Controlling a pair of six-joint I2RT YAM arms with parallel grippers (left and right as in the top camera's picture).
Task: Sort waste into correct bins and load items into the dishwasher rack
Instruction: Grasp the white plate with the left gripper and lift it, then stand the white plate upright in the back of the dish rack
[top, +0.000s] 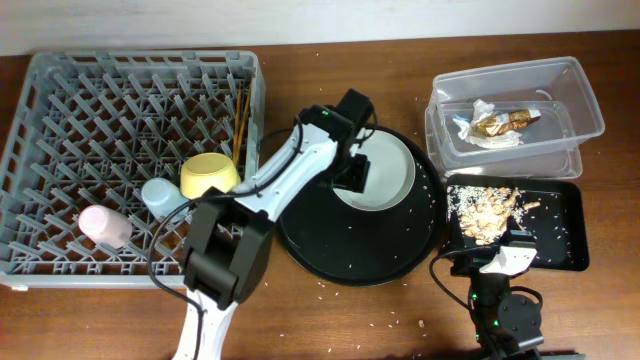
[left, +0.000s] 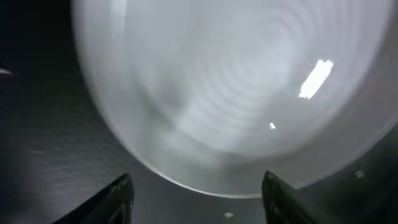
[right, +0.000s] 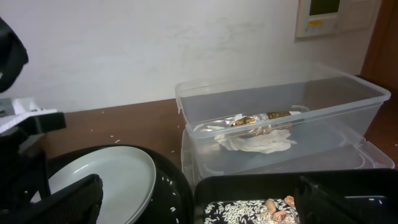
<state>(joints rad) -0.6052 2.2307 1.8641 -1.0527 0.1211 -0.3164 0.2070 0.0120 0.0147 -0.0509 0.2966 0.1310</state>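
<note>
The grey dishwasher rack at left holds the yellow bowl, the light blue cup and the pink cup. The pale grey-green plate lies on the round black tray. My left gripper hovers open at the plate's near edge; the plate fills its view between the fingers. The clear tub holds white paper and gold wrappers. The flat black tray holds food scraps and rice. My right gripper is open and empty by the tray's near edge.
Brown chopsticks stand in the rack's right side. Loose rice grains lie on the round tray and on the wooden table. In the right wrist view the plate, tub and black tray sit before a white wall.
</note>
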